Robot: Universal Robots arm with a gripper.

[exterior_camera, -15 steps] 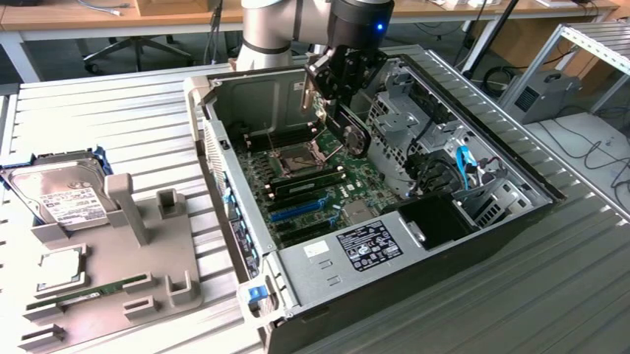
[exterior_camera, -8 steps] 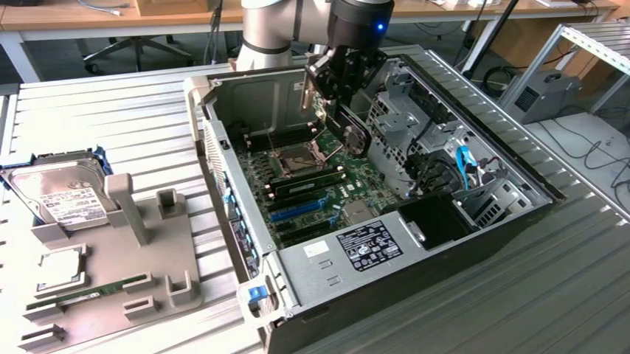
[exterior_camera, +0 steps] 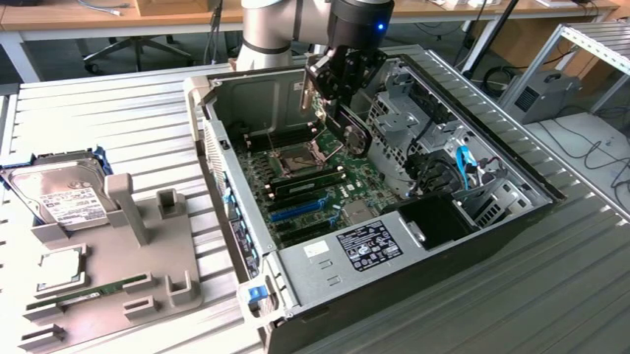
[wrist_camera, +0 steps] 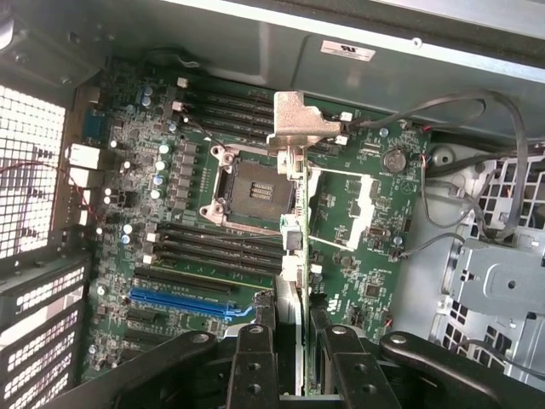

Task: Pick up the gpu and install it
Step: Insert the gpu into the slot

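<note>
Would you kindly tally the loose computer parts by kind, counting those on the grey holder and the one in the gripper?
hard drive: 1
CPU: 1
RAM stick: 1
gpu: 1
Total: 4

Your exterior view angles down from high above the open computer case, framing it whole. Your wrist view peers into that case from close, past the end effector; both share its motherboard.
</note>
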